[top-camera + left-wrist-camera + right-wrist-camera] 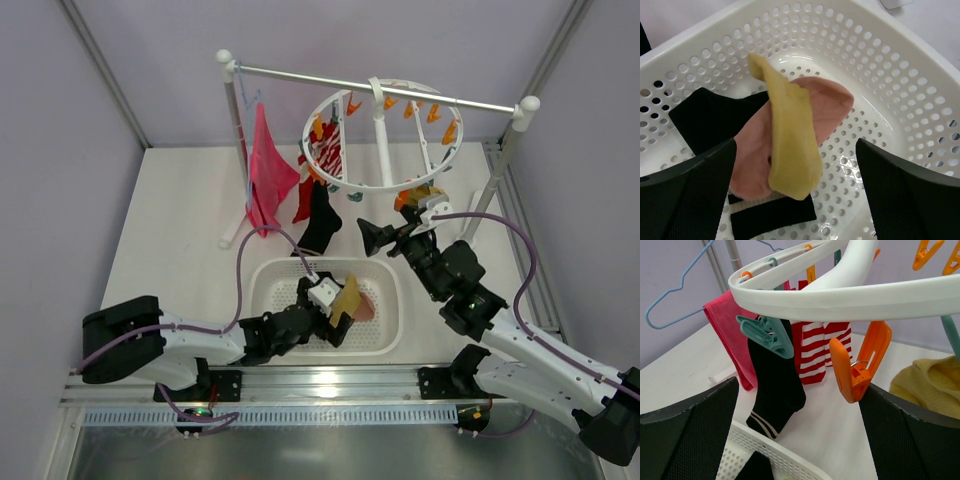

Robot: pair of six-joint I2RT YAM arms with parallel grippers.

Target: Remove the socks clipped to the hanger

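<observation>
black sock (705, 117) half hidden under pink sock (832, 105)

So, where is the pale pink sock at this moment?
The pink sock lies in the basket, at the centre of the left wrist view, over a black sock and partly under a yellow sock.

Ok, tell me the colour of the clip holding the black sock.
The clip is teal, clearest in the right wrist view.
</observation>
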